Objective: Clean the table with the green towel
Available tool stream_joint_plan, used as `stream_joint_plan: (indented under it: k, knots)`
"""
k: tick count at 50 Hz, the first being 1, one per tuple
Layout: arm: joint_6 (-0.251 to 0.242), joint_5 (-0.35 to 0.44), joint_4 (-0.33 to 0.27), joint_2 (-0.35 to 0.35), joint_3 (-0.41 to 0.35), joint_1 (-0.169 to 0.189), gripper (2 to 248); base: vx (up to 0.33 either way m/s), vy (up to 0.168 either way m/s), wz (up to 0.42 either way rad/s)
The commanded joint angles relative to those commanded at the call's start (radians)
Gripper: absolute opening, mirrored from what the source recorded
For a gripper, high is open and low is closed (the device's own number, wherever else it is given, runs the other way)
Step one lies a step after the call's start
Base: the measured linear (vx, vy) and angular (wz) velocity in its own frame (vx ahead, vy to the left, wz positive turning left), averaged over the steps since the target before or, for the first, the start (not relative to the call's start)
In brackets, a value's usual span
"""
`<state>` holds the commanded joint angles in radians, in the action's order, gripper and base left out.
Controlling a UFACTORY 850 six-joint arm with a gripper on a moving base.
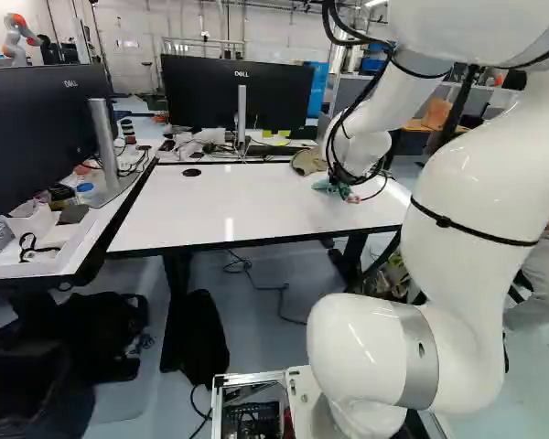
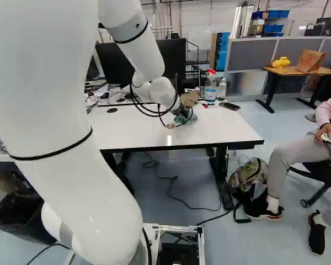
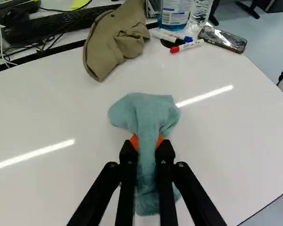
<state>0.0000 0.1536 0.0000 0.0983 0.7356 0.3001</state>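
Right of centre in the left base view, two jaws pinched one green towel (image 3: 148,110) over one surface (image 1: 256,201), near one cap (image 3: 115,40).

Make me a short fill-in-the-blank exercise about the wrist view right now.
The towel gripped in the tool is ____.
The finger pads are ____.
One marker near the smartphone has a blue cap, another a ____ one.

Missing words, in order: green; orange; red.
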Motion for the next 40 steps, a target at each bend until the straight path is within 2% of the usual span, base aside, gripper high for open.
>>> stream_joint_plan:
  k: [24, 40]
  knots:
    - [0.0, 0.0, 0.0, -0.114, -0.119, 0.025, 50, 0.0, 0.0, 0.0]
    - [0.0, 0.0, 0.0, -0.116, -0.121, 0.026, 50, 0.0, 0.0, 0.0]
